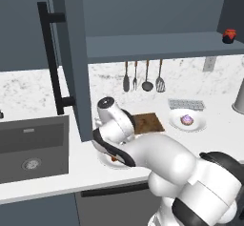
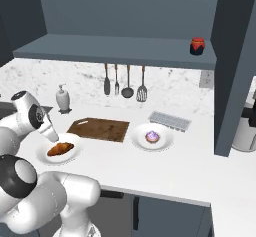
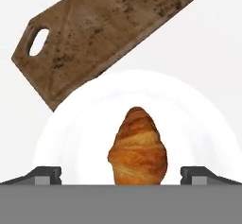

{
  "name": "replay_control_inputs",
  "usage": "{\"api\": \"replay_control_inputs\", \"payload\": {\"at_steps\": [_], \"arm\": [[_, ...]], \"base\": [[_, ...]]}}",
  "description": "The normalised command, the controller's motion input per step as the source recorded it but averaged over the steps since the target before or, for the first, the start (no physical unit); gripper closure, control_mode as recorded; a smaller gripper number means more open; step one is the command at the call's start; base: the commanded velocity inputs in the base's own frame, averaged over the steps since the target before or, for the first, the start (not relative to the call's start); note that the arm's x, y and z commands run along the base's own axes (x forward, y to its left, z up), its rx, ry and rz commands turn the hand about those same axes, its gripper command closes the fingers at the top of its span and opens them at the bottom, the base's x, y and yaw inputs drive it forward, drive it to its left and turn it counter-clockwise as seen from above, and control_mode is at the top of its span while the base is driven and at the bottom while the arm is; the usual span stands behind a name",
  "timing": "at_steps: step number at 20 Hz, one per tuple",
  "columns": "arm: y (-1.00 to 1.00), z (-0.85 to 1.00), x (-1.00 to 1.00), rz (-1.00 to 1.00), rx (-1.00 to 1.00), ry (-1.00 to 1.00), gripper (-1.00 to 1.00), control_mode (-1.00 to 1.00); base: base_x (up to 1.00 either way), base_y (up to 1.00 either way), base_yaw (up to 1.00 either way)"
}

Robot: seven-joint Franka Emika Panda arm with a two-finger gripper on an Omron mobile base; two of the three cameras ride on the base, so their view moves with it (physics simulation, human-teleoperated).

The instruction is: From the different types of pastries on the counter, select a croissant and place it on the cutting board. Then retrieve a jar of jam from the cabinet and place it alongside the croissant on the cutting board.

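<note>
End effector (image 3: pixel 121 175): your fingers are spread wide, holding nothing.
Croissant (image 3: pixel 137 147): lies on its white plate (image 3: pixel 71 124) near the surface's front edge, below your fingertips.
Cutting board (image 3: pixel 97 34): just beyond the plate.

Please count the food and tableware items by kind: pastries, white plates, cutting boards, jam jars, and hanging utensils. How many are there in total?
Pastries: 2 (croissant, frosted pastry)
White plates: 2
Cutting board: 1
Jar of jam: 1
Hanging utensils: 4
Total: 10
</note>
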Motion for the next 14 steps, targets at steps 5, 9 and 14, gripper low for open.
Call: {"api": "replay_control_inputs", "payload": {"at_steps": [5,9,14], "arm": [[0.00,0.00,-0.01,0.00,0.08,0.25,-1.00,-1.00],[0.00,-0.01,0.00,0.00,0.05,0.19,-1.00,-1.00],[0.00,-0.35,0.00,0.00,0.00,0.00,-1.00,-1.00]], "base": [[0.00,0.00,0.00],[0.00,0.00,0.00],[0.00,0.00,0.00]]}}
